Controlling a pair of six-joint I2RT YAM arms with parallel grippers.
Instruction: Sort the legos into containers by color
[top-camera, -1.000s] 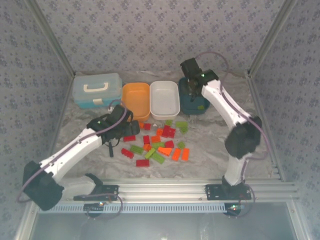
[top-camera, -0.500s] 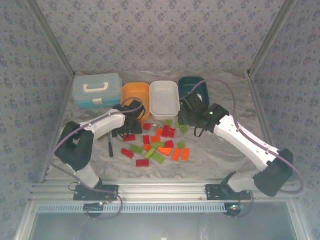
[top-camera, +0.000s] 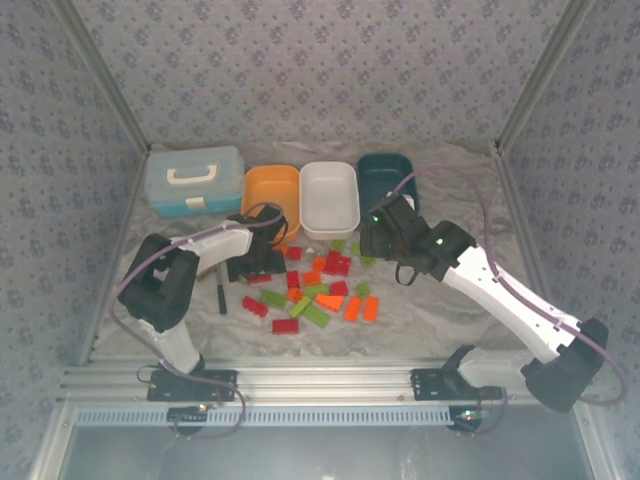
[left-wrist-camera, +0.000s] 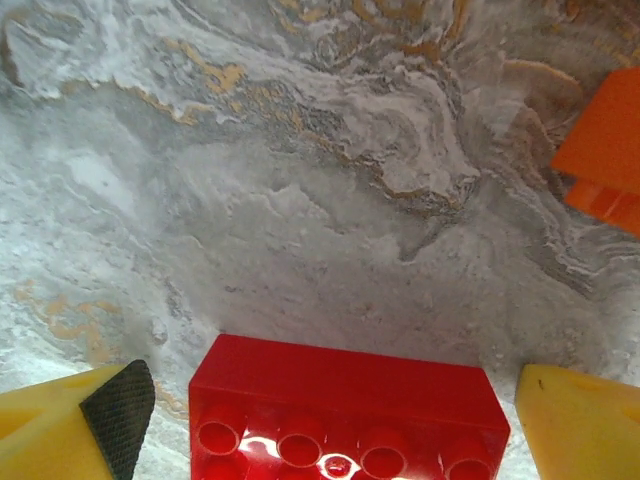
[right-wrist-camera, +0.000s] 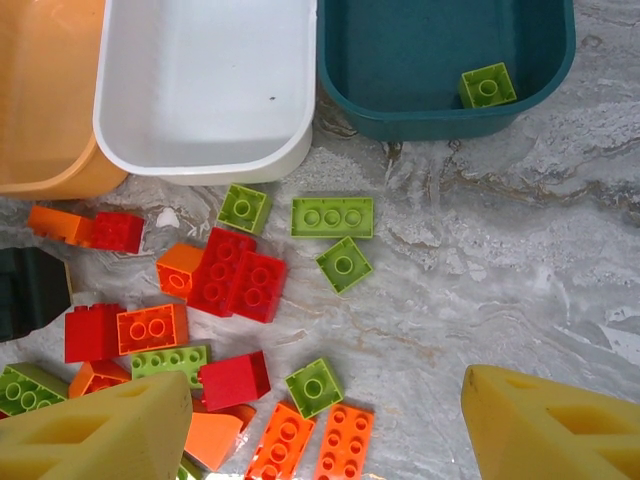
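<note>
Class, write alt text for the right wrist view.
A single lime green plastic brick lies in the dark teal plastic tray. The white plastic tray beside it holds none; red, orange and green bricks lie scattered on the marbled table.

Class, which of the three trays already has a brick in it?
The dark teal tray: one lime green brick lies inside it, while the white tray and orange tray look empty.

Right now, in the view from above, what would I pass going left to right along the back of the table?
light blue case → orange tray → white tray → dark teal tray
</note>
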